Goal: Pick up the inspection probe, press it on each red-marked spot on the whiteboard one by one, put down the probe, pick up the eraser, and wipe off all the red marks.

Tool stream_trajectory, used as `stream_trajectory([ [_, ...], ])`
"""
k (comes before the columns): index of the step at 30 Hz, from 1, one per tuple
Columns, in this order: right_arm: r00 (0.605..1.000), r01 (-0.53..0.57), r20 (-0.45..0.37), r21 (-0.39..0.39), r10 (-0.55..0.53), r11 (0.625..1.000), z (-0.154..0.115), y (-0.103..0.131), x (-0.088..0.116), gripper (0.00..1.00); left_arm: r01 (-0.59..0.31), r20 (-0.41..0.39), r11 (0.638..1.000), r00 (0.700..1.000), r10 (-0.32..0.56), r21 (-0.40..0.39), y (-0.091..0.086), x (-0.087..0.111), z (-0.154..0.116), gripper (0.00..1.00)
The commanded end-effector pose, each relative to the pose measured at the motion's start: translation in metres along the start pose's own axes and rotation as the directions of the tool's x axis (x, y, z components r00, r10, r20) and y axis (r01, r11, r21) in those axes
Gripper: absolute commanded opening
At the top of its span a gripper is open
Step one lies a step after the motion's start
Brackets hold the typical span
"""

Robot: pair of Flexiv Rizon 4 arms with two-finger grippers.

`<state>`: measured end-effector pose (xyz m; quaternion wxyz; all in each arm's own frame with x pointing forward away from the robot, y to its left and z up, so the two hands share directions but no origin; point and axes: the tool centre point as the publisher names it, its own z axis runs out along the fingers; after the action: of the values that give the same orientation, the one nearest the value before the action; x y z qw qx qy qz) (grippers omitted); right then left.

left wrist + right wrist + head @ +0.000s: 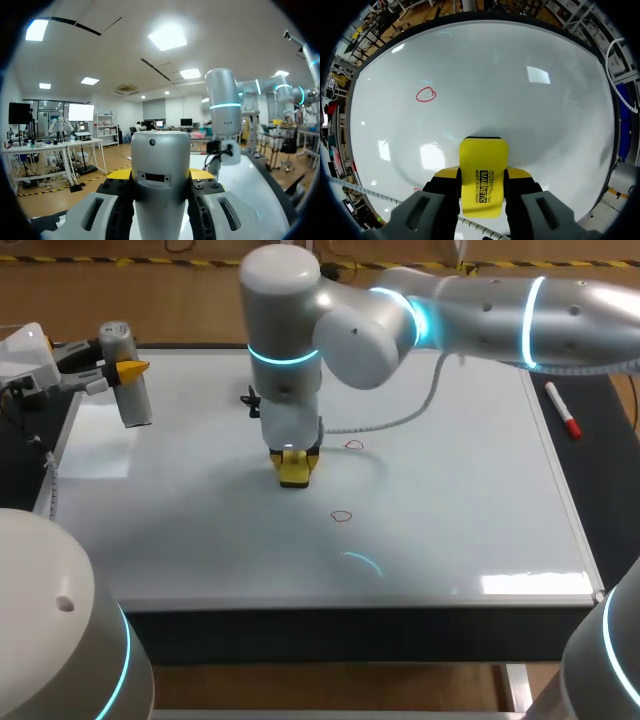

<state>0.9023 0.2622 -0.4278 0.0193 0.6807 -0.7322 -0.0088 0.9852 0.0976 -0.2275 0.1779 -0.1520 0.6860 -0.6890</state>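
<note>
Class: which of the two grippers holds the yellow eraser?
The right gripper, eraser over the whiteboard; the left gripper holds the silver probe instead.

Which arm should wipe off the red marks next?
Right. The right gripper is shut on the eraser, above the whiteboard, close to both red marks. The left gripper is shut on the probe, off at the board's edge.

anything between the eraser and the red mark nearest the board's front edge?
Nothing. In the head view the stretch from the eraser to that red mark is bare whiteboard.
</note>
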Motion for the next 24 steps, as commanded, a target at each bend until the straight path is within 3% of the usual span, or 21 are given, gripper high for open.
stream_trajectory([
  [1,1.000,0.000,0.005,0.007,0.000,1.000,-0.003,-0.001,0.011,0.00,-0.001,0.001,1.000,1.000,0.001,0.000,-0.001,0.000,0.000,0.00],
  [7,1.000,0.009,0.012,-0.036,-0.008,0.999,-0.019,-0.006,0.016,0.00,-0.001,0.001,1.000,1.000,0.001,0.000,-0.001,0.000,0.000,0.00],
  [13,0.999,-0.009,0.031,-0.012,0.009,1.000,-0.036,-0.022,0.036,0.00,-0.001,0.001,1.000,1.000,0.001,0.000,-0.001,0.000,0.000,0.00],
  [24,0.989,-0.144,0.003,0.051,0.145,0.988,-0.049,-0.074,0.114,0.00,-0.001,0.001,1.000,1.000,0.001,0.000,-0.001,0.000,0.000,0.00],
])
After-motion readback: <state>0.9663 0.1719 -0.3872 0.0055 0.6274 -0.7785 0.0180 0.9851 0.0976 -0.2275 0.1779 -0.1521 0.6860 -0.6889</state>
